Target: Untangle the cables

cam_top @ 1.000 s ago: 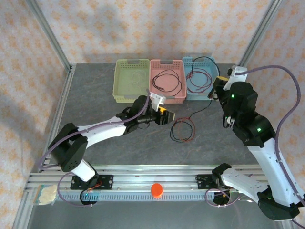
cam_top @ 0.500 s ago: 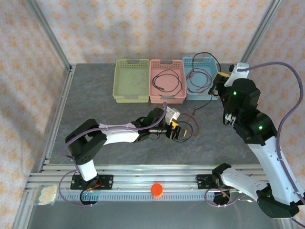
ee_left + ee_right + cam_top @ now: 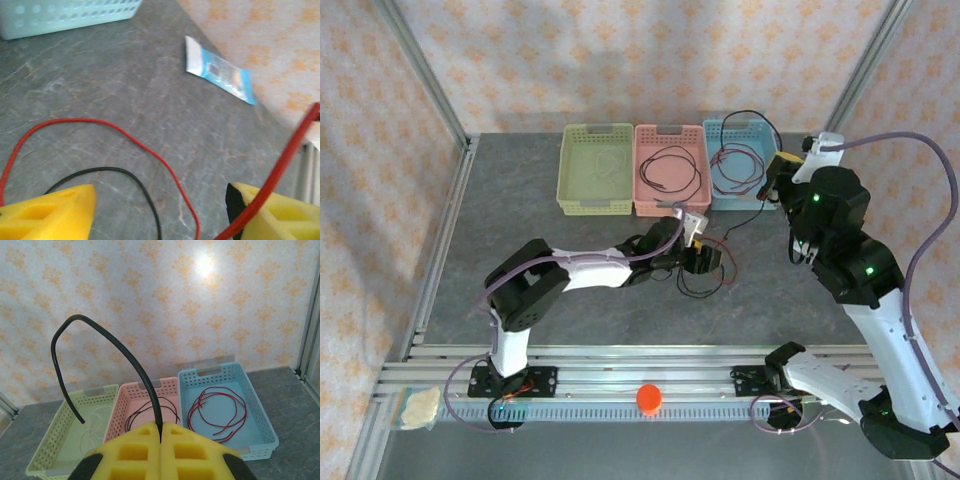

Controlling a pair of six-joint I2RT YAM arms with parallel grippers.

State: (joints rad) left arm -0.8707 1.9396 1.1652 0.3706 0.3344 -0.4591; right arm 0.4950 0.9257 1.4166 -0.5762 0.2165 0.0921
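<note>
A loose red cable (image 3: pixel 125 134) and black cable (image 3: pixel 125 175) lie looped together on the grey table, also seen as a small tangle (image 3: pixel 692 290). My left gripper (image 3: pixel 705 260) hovers low over them, open (image 3: pixel 160 212), with both strands running between its yellow fingers (image 3: pixel 55 215). Another stretch of red cable (image 3: pixel 285 170) crosses in front of the right finger. Beside the blue basket, my right gripper (image 3: pixel 776 176) is raised and shut (image 3: pixel 161 432) on a black cable (image 3: pixel 100 335) that arcs up and over to a free end.
Three baskets stand at the back: green (image 3: pixel 563 170) with a pale wire, pink (image 3: pixel 638 170) with a black cable, blue (image 3: pixel 260 405) with a red cable (image 3: pixel 220 410). A blue-white packet (image 3: pixel 217 70) lies on the table. An orange knob (image 3: pixel 649 398) sits on the front rail.
My left arm has swung right and toward the near edge, bringing its gripper down over the loose red and black loop. The right arm has risen slightly with its black cable.
</note>
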